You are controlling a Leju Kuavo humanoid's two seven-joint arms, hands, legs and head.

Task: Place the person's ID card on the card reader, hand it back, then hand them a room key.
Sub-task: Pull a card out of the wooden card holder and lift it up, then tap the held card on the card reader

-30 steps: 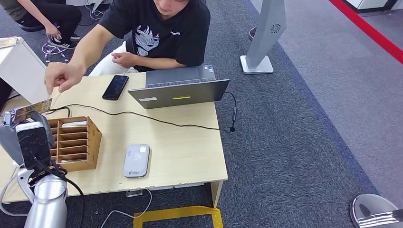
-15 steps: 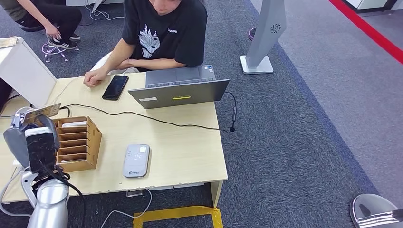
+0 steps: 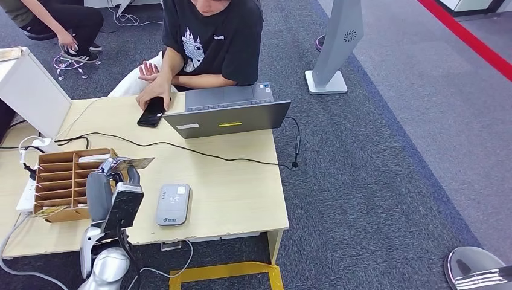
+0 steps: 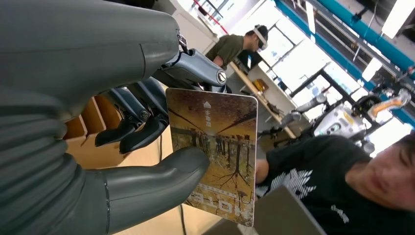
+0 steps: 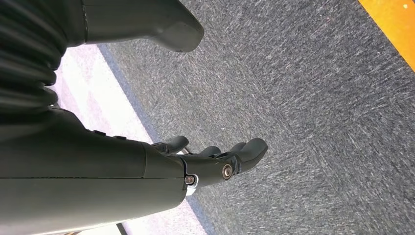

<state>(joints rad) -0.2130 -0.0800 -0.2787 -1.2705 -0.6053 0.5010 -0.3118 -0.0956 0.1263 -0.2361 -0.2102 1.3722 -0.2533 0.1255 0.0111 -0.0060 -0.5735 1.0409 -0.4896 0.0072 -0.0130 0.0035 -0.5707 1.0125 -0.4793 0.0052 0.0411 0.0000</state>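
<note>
Brown-gold card (image 4: 215,156) with printed tree scene; left hand (image 4: 142,147) pinches it.

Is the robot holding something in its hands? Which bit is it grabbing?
Yes. The left hand pinches a card by one side edge, thumb on the picture face and fingers behind. The right hand holds nothing.

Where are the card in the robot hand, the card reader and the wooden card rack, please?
card (image 4: 215,147): left wrist view, middle of its printed face.
card reader (image 3: 173,204): head view, centre of its grey top.
wooden card rack (image 3: 60,158): head view, top rim.
</note>
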